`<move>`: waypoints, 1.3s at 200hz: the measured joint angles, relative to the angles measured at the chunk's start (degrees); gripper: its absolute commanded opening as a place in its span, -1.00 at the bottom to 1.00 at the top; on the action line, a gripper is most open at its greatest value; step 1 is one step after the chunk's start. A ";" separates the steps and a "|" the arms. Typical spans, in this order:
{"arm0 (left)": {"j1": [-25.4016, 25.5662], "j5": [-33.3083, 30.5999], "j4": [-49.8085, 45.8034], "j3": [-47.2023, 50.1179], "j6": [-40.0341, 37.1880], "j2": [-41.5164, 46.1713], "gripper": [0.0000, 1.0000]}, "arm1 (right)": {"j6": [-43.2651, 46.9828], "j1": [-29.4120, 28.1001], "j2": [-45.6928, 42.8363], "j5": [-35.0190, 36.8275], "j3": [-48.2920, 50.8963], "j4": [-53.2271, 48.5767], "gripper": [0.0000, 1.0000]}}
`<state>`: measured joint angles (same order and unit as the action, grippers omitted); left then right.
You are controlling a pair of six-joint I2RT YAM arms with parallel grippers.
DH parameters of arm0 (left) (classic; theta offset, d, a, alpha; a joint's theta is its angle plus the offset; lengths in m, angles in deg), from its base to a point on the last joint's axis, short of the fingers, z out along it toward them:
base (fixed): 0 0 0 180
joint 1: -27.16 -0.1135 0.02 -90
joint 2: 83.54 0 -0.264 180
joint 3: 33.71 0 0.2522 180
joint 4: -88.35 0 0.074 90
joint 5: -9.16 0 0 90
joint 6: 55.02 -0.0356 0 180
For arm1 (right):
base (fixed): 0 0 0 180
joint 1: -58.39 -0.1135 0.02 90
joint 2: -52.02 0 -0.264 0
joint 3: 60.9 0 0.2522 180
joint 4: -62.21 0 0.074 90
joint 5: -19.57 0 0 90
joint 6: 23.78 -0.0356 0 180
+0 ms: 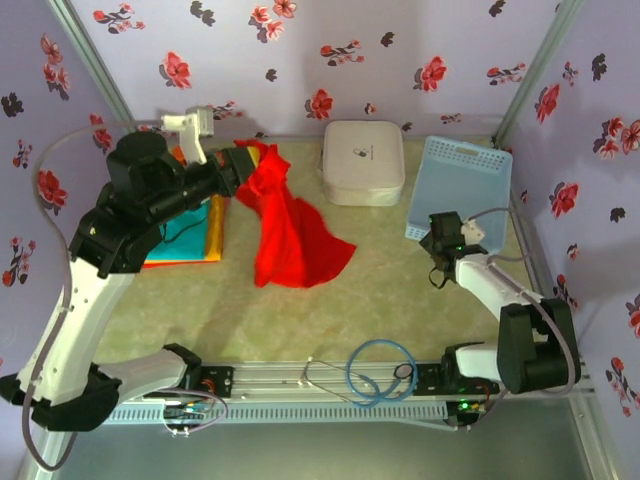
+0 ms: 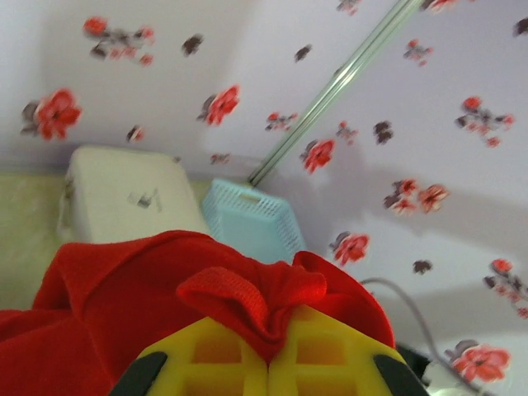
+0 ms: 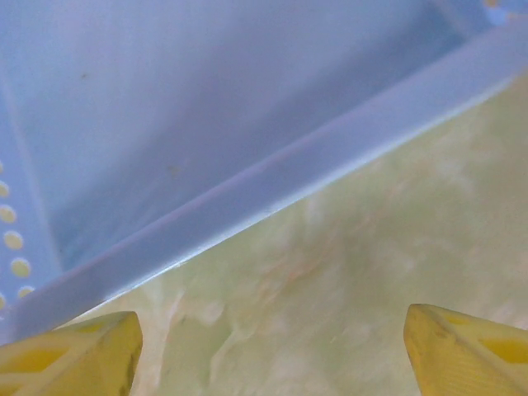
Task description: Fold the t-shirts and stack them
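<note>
A large red t-shirt (image 1: 290, 235) hangs from my left gripper (image 1: 243, 163) at the back left, its lower part spread on the table. In the left wrist view the yellow fingers (image 2: 214, 363) of the left gripper (image 2: 268, 353) are pressed together on a bunched fold of the red t-shirt (image 2: 115, 313). A flat stack of teal, orange and yellow t-shirts (image 1: 205, 238) lies under the left arm, partly hidden by it. My right gripper (image 1: 438, 243) hovers by the basket's near-left corner. Its fingers (image 3: 74, 355) stand wide apart over bare table, nothing between them; the right gripper (image 3: 272, 355) is open.
A white rounded case (image 1: 363, 160) sits at the back centre, also seen as the white case (image 2: 124, 194). The light blue basket (image 1: 462, 185) stands at the back right; the basket wall (image 3: 206, 107) is close ahead of the right fingers. A blue cable loop (image 1: 380, 372) lies by the near rail.
</note>
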<state>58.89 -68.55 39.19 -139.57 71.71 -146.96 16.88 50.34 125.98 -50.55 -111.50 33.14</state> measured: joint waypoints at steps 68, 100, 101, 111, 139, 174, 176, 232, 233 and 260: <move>-0.94 0.00 0.63 15.58 3.28 5.33 -1.00 | 4.04 12.63 9.27 -3.10 -10.73 -1.95 0.76; -1.01 0.00 1.38 18.18 3.54 8.81 -1.00 | 5.77 14.78 14.82 -3.61 -16.17 -2.60 0.88; -1.01 0.00 1.38 18.25 3.56 8.87 -1.00 | 5.81 14.80 14.99 -3.61 -16.31 -2.67 0.88; -1.01 0.00 1.46 18.99 3.67 9.53 -1.00 | 6.25 14.99 17.05 -3.58 -18.43 -3.37 0.91; -1.01 -0.02 1.55 20.31 3.67 9.79 -1.00 | 8.87 13.40 18.64 -2.71 -21.18 -5.27 0.99; -1.16 -0.02 1.57 21.03 3.69 9.57 -1.00 | 10.40 8.33 10.45 -4.81 -16.61 -5.92 0.99; -1.16 -0.02 1.60 21.03 3.69 9.53 -1.00 | 10.40 8.11 9.60 -5.11 -16.11 -6.03 0.99; -1.27 -0.02 2.01 21.14 3.67 9.01 -1.00 | 7.67 -3.34 -10.67 -13.77 1.11 -3.52 0.86; -1.27 -0.02 2.01 21.14 3.67 9.01 -1.00 | 7.61 -3.56 -10.82 -13.86 1.33 -3.37 0.86; -1.27 -0.02 2.14 21.46 3.61 9.01 -1.00 | 4.22 -11.85 -11.89 -16.90 5.86 -0.50 0.81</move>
<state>57.62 -68.57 41.33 -118.10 75.32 -137.96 21.10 38.49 114.09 -67.45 -105.64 32.64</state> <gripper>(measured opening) 0.041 0.915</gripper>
